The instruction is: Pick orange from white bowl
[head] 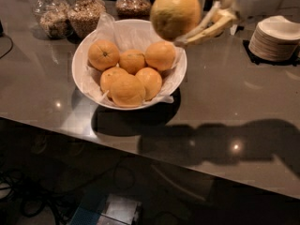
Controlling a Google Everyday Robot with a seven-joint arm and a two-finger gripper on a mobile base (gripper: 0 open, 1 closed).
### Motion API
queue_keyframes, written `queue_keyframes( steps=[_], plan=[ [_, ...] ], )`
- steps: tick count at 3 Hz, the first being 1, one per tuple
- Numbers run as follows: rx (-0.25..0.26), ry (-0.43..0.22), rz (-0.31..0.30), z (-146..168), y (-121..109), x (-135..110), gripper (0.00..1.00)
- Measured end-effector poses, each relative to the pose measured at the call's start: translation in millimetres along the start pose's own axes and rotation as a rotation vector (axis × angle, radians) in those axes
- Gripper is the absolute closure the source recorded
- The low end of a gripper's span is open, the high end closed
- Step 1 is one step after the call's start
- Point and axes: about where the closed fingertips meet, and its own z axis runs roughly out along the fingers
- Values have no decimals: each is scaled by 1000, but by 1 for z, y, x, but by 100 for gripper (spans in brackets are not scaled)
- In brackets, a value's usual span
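Observation:
A large yellowish-orange orange (175,12) hangs in the air above the far right rim of the white bowl (79,60). My gripper (187,20) is shut on it, one pale finger (206,31) showing along its right underside; the arm comes in from the upper right. The bowl is lined with crinkled white paper and holds several other oranges, one deeper-orange with a dark stem mark (103,54) at the left.
Three glass jars of grains (83,11) stand behind the bowl. A stack of white plates (276,38) sits on a dark mat at the far right. The grey counter's front edge (140,153) runs across the lower part of the view.

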Motion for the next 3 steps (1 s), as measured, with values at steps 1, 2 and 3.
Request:
queue_keyframes(
  steps=[1,2,3],
  plan=[
    [78,-123,-3,-27,25,-56,100],
    [88,-125,37,-12,45,-42,100],
    [77,-125,52,-6,51,-37,100]
  ],
)
